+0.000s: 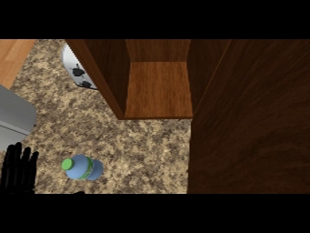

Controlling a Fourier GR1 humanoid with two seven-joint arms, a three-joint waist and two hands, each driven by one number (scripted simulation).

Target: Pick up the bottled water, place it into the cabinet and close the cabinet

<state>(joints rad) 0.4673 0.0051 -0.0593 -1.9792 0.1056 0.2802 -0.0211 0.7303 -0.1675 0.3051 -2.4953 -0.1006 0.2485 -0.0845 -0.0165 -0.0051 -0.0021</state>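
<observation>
- Head view: the bottled water (83, 168) is seen standing on the speckled stone counter (144, 145), at the near left of the scene, just right of the left hand
- The bottle's long axis runs close to upright, seen almost end-on from above; its green cap (68, 164) faces up and leans slightly toward the left, with the blue body showing below and to the right of it
- The left hand (17, 173) is shown at the near left edge, black fingers (13, 157) straight and pointing toward the far side, spread and holding nothing; it lies beside the bottle with a narrow gap, not touching it
- The right hand is not shown in this view
- The cabinet (158, 88) is seen open at the far middle, its wooden shelf bare and its interior walls visible; it lies well beyond the bottle
- The cabinet door (261, 118) is swung open, filling the right side of the scene as a dark wooden panel
- A grey appliance (3, 118) sits at the left edge, far of the hand
- A white object with dark knobs (78, 73) is partly hidden behind the cabinet's left wall; what it is cannot be told
</observation>
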